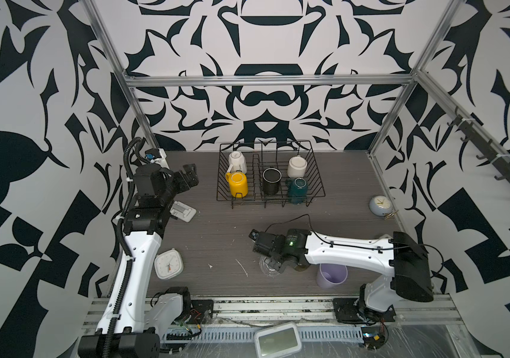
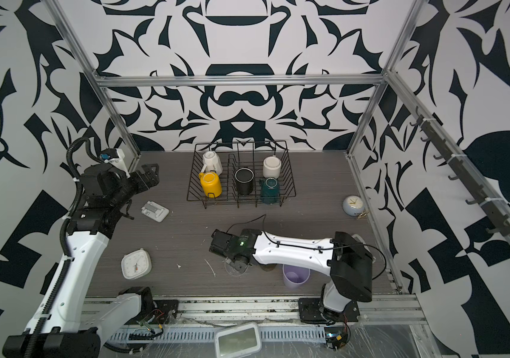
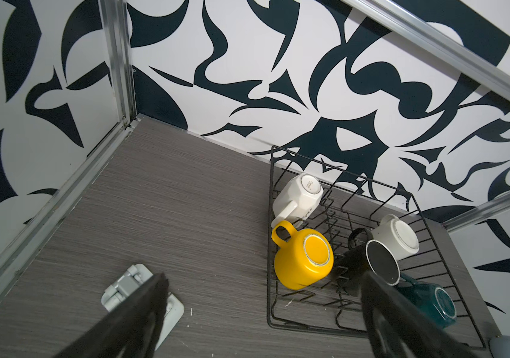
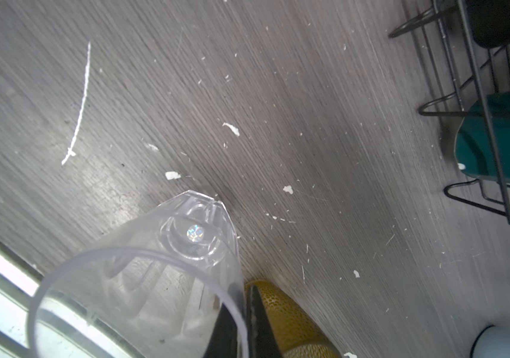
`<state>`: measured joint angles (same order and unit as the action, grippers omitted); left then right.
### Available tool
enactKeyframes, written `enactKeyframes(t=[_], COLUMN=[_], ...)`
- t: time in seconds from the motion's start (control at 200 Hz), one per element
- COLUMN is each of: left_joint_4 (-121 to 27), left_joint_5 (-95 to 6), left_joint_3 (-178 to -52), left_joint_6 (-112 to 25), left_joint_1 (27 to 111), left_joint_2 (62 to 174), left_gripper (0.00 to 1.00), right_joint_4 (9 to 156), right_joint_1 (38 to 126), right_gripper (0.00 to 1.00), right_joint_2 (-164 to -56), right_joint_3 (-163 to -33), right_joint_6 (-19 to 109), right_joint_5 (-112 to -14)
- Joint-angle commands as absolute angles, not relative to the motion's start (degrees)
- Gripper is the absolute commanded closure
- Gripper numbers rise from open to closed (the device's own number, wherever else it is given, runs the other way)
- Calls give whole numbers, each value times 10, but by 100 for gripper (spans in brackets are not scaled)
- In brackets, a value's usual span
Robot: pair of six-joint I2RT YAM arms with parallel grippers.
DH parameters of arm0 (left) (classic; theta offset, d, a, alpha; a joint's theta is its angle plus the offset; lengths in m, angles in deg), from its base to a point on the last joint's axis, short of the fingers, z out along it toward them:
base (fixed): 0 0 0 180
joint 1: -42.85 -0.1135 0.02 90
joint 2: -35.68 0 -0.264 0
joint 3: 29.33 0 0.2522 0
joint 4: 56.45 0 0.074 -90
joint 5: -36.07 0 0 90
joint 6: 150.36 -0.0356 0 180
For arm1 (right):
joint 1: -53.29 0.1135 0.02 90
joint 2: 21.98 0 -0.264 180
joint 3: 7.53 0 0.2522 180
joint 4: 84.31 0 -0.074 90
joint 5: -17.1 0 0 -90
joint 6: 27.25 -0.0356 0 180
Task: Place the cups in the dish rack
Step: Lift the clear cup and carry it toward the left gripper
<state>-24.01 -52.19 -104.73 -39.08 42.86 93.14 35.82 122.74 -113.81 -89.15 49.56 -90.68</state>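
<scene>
The right gripper [image 4: 244, 322] pinches the clear glass [image 4: 154, 279] by its rim; it may slip against the amber glass [image 4: 291, 310] at three o'clock. The left gripper [image 3: 264, 279] gapes.

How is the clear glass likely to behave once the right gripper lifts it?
The clear glass looks thin-walled and smooth, so it is probably light but slippery. The right gripper pinches only one wall at the rim, so the glass may swing or tilt. The amber glass stands right beside it and could get nudged.
</scene>
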Motion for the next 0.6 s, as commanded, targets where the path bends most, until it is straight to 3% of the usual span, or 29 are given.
enactKeyframes(t=[0.0,0.27,0.595], left_joint_4=[-271,-358,-609], left_joint_5=[-505,-435,-279], left_joint_3=[-1034,-979,-867], left_joint_6=[-376,-357,-310], left_joint_1=[426,426,426], left_joint_2=[914,882,836], left_gripper=[1,1,0], right_joint_4=[384,444,534], right_joint_1=[1215,1129,1000], right_gripper=[100,100,100], right_joint_2=[-1107,-996,-843], right_joint_3=[-892,-832,-779], right_joint_6=[464,416,361], right_joint_5=[-904,-803,-656])
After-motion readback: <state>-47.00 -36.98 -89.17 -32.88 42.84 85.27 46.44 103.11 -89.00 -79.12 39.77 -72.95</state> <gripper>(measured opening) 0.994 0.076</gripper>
